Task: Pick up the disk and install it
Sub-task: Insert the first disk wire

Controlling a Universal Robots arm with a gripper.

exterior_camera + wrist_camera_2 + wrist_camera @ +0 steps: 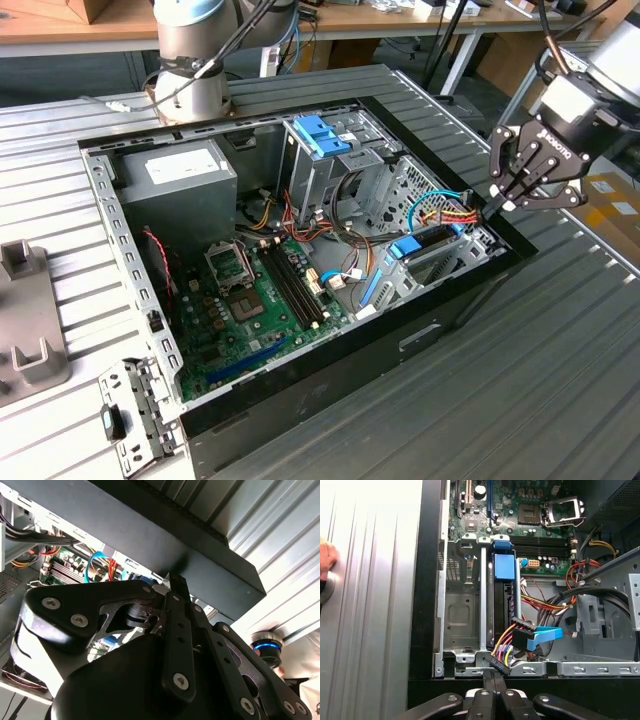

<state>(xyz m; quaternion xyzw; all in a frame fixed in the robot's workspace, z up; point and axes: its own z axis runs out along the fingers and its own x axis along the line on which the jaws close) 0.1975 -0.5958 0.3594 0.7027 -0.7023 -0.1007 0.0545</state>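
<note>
Black gripper (497, 207); dark disk (501, 605) with bright blue tab; green motherboard (255, 300); black-rimmed, grey metal computer case (470, 290); blue latch (320, 135); red, yellow, orange wires (545, 602); ribbed grey table (560, 380).

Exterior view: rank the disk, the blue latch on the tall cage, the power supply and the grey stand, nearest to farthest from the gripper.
From the gripper:
1. The disk, in the bay just beside it.
2. The blue latch, atop the cage mid-case.
3. The power supply, toward the case's left end.
4. The grey stand, outside the case, far left.
</note>
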